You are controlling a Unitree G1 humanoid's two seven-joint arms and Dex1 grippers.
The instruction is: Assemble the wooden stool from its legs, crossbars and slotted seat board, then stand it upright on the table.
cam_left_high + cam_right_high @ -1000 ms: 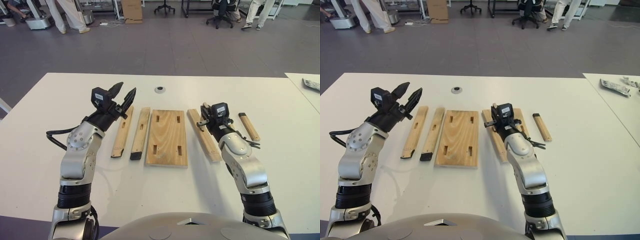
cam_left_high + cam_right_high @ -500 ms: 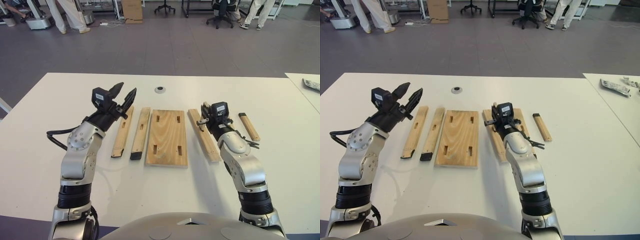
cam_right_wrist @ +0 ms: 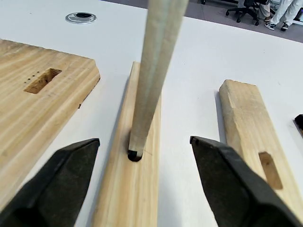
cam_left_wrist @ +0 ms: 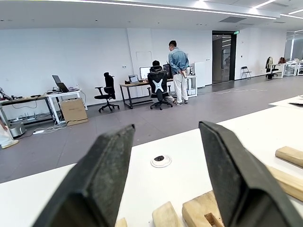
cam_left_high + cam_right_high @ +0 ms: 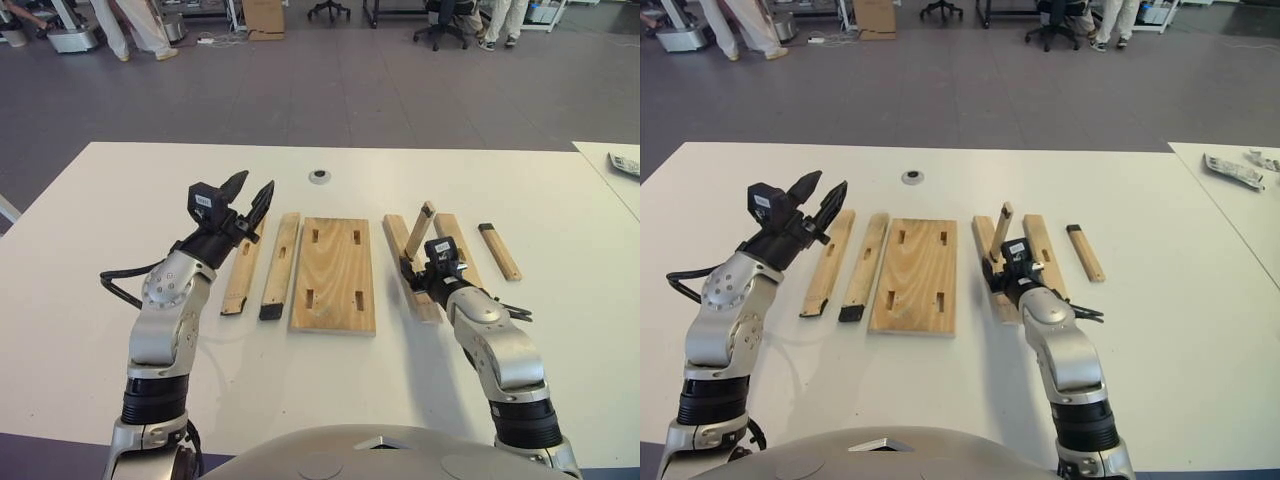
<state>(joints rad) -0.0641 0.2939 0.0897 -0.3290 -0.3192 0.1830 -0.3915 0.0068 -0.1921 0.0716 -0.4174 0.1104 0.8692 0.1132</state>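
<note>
- Stool unassembled: its parts lie in a row across mid frame of the head views, on the white table (image 5: pixel 90 260).
- seat board (image 5: pixel 333 270): centre of frame, flat, four slots facing up.
- Left of the board, two long pieces side by side: outer left leg (image 5: pixel 243 268) and inner left leg (image 5: pixel 280 262). Both flat, both with dark near ends. The inner one is just beside the board's edge.
- right leg (image 5: pixel 396 234): flat, just right of the board.
- crossbar (image 5: pixel 419 228): stands with its lower end at a dark slot in the right leg, tilted, top leaning toward the upper right of the frame.
- far-right leg (image 5: pixel 452 232): flat, just right of the crossbar. The right wrist view shows a slot in it.
- short piece (image 5: pixel 498 251): farther right, apart from the rest, dark far end.
- right gripper (image 3: pixel 142 142): released, low over the right leg, right of centre. Fingers are spread wide on either side of the crossbar's foot and neither touches the crossbar.
- left gripper (image 5: pixel 255 182): released, fingers spread, grasping nothing. It is raised over the far end of the outer left leg, left of centre.
- round grommet (image 5: pixel 319 177): in the tabletop above the board, upper middle of the frame.
</note>
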